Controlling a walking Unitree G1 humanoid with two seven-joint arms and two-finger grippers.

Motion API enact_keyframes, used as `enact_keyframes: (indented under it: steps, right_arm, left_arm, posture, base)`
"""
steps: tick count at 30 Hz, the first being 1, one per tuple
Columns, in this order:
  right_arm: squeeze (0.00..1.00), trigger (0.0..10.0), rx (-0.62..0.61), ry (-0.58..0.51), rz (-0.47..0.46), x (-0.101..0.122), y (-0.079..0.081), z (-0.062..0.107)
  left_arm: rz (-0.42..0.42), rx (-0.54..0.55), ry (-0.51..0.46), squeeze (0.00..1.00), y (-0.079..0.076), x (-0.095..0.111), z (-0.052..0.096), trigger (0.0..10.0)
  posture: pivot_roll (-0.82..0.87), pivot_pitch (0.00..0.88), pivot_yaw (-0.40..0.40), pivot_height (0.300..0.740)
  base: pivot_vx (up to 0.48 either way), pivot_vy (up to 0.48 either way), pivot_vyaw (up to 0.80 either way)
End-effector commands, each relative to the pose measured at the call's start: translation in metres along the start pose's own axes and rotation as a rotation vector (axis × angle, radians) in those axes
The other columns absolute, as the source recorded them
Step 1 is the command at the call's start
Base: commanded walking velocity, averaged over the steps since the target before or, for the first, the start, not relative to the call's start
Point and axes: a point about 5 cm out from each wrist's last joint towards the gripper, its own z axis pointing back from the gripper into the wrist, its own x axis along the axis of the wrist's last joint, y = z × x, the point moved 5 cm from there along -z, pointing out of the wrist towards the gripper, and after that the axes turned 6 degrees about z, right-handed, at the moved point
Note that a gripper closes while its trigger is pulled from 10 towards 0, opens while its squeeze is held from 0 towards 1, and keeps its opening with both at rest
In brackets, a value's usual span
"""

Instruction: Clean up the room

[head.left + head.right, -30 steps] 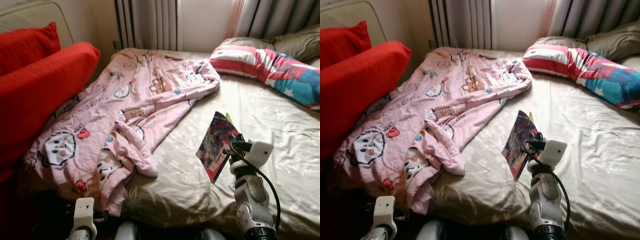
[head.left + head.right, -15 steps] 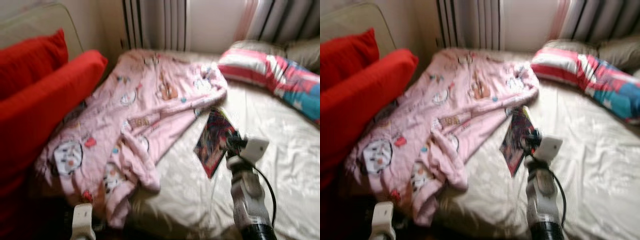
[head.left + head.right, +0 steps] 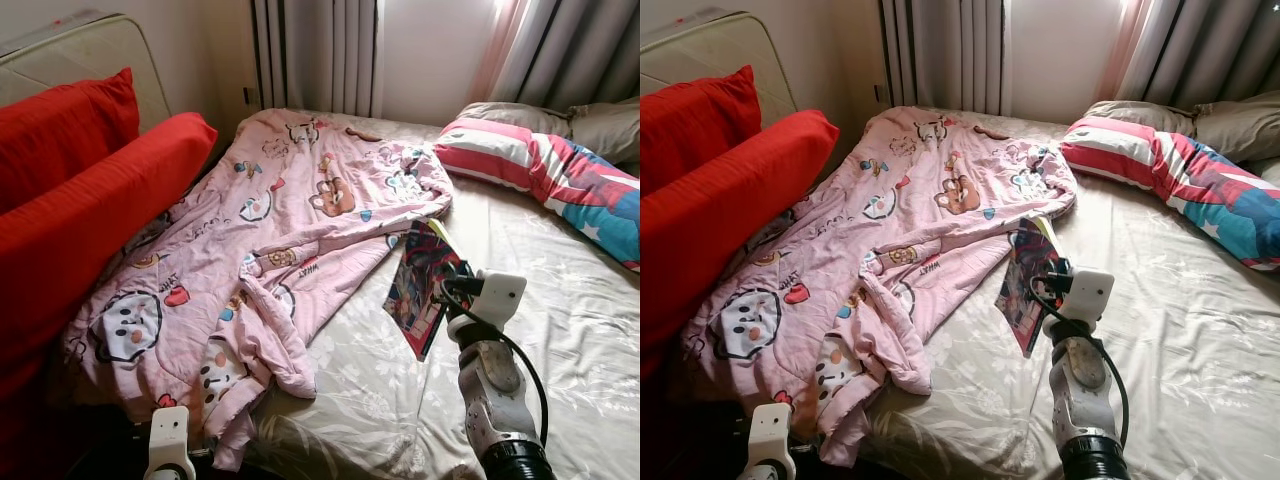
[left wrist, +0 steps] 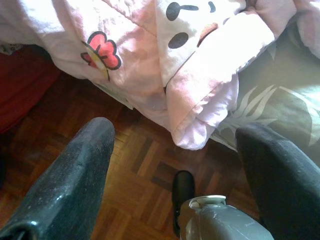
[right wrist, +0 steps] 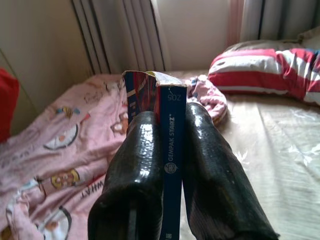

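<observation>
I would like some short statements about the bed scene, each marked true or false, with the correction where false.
1. The right claw is shut on the magazine. True.
2. The left claw holds the pink blanket. False: it is open, low beside the bed over the wooden floor, holding nothing.
3. Two red cushions stand at the robot's left. True.
4. The striped pillow lies on the floor. False: it lies on the bed, at the far right.
5. The blanket is neatly folded. False: it lies spread and crumpled.

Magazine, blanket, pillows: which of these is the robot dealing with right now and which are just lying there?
In hand: magazine, clamped in the right tool.

Lying about: pink blanket, red cushions, striped pillow, bed sheet. Left tool hangs open by the floor.
</observation>
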Motion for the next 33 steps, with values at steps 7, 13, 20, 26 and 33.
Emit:
enact_keyframes:
  steps: [7,13,20,26,33]
  right_arm:
    - [0.00,10.0,-0.001,-0.008,-0.012,0.004,0.004,-0.004]
    - [0.00,10.0,-0.001,-0.013,-0.009,0.005,0.003,-0.004]
    - [0.00,10.0,0.000,-0.010,-0.023,0.005,0.006,-0.005]
    - [0.00,10.0,-0.001,-0.010,-0.027,0.006,0.005,-0.005]
    - [0.00,10.0,0.003,-0.013,-0.008,0.007,0.005,-0.007]
  left_arm:
    - [0.004,0.046,0.062,0.00,0.013,-0.022,0.007,10.0]
    - [-0.007,0.041,0.069,0.00,0.010,-0.026,0.008,10.0]
    - [-0.011,0.027,0.068,0.00,0.005,-0.024,0.006,10.0]
    - [-0.008,0.024,0.069,0.00,0.004,-0.023,0.006,10.0]
    - [-0.013,0.016,0.071,0.00,0.001,-0.024,0.006,10.0]
  posture:
    - [-0.03,0.000,-0.034,0.740]
    - [-0.04,0.000,-0.035,0.740]
    - [-0.04,0.000,-0.037,0.740]
    - [-0.04,0.000,-0.038,0.740]
    - [-0.04,0.000,-0.042,0.740]
  base:
    - [0.000,0.000,-0.22]
    - [0.000,0.000,-0.78]
    - [0.000,-0.291,-0.78]
    - [0.000,0.000,-0.78]
    - [0.000,0.000,-0.67]
